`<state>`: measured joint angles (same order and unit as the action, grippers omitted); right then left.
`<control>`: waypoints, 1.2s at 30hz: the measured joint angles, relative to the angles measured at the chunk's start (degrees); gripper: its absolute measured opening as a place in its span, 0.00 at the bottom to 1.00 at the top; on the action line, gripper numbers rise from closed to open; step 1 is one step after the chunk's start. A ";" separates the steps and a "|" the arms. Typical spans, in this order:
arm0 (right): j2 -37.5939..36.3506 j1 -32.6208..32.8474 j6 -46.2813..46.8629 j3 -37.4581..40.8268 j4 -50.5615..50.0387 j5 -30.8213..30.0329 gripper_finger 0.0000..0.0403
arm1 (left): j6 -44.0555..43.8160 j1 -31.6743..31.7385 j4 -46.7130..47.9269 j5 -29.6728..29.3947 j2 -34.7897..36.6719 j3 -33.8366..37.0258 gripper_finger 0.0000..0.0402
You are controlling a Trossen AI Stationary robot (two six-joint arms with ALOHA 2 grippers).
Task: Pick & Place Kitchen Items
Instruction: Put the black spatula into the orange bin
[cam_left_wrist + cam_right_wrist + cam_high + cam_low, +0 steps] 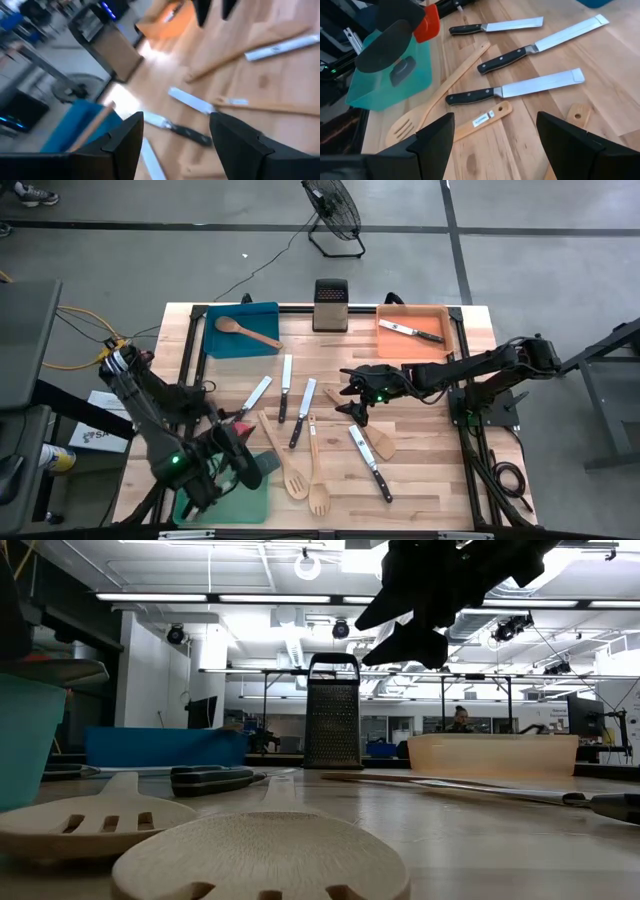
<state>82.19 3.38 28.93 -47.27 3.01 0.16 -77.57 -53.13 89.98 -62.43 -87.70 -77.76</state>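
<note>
Several kitchen items lie loose mid-table: three black-handled knives [495,25], [540,45], [515,90], a wooden slotted spoon [440,95], a wooden fork [317,480], a wooden spatula [370,435] and a fourth knife [370,463]. My right gripper [345,392] hovers open above them, with nothing between its fingers [440,140]. My left gripper [243,442] is open and empty by the green tray [230,502], which holds a dark spatula [262,466]. A red spatula [427,22] shows beside the left gripper; whether they touch is unclear.
At the table's far edge stand a blue tray [240,330] holding a wooden spoon [247,330], an upright metal grater [330,305] and an orange tray [415,332] holding a knife [412,332]. Bare wood lies along the right side [450,460].
</note>
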 joint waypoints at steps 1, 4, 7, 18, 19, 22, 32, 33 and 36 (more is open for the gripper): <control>0.00 0.00 0.00 0.00 -0.01 0.00 0.68 | 1.33 0.97 -0.18 -0.26 0.30 0.00 0.55; 0.00 0.00 0.00 0.00 0.01 0.00 0.68 | 6.21 3.80 -1.82 -0.65 1.74 0.00 0.55; 0.00 0.00 0.00 0.00 0.01 -0.17 0.68 | 13.86 6.46 -7.00 -0.93 3.06 0.00 0.55; 0.00 0.00 -0.19 0.00 -0.24 -1.64 0.68 | 35.34 18.14 -19.55 6.95 4.73 0.00 0.55; 0.00 0.00 -0.20 0.00 -0.27 -1.63 0.68 | 35.37 19.39 -19.03 7.77 4.86 0.00 0.55; 0.00 0.00 -0.21 0.00 -0.84 -1.57 0.68 | 35.29 23.43 -18.19 9.67 5.31 -0.02 0.55; 0.00 0.00 -0.04 0.00 -2.82 -1.67 0.68 | 12.98 26.07 0.47 16.17 9.72 0.17 0.55; 0.00 0.00 -0.04 0.00 -2.81 -1.77 0.68 | 12.10 25.39 -0.37 17.15 10.56 0.85 0.55; 0.00 0.00 0.78 0.00 -2.74 -2.15 0.68 | 9.50 23.44 -1.12 19.66 12.95 3.73 0.55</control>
<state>82.19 3.38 29.71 -47.27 0.27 -1.99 -68.07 -29.69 88.86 -42.77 -74.75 -74.03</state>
